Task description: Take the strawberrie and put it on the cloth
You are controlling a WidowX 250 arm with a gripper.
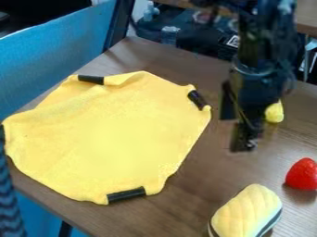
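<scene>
The black gripper (pixel 238 127) hangs over the right half of the brown table, between the yellow cloth and the table's right side. Its fingers point down, and I cannot tell how far apart they stand. The red strawberry (pixel 302 174) lies on the table at the right edge of the view, below and to the right of the gripper, not touching it. The yellow cloth (pixel 111 134) is spread over the left and middle of the table, with black strips at its edges and some wrinkles toward its top.
A yellow, ridged toy with a dark stripe (pixel 246 212) lies at the bottom right, left of the strawberry. Another yellow object (pixel 274 112) sits just behind the gripper. A blue panel (pixel 55 60) borders the wooden table (pixel 192 194) on the left.
</scene>
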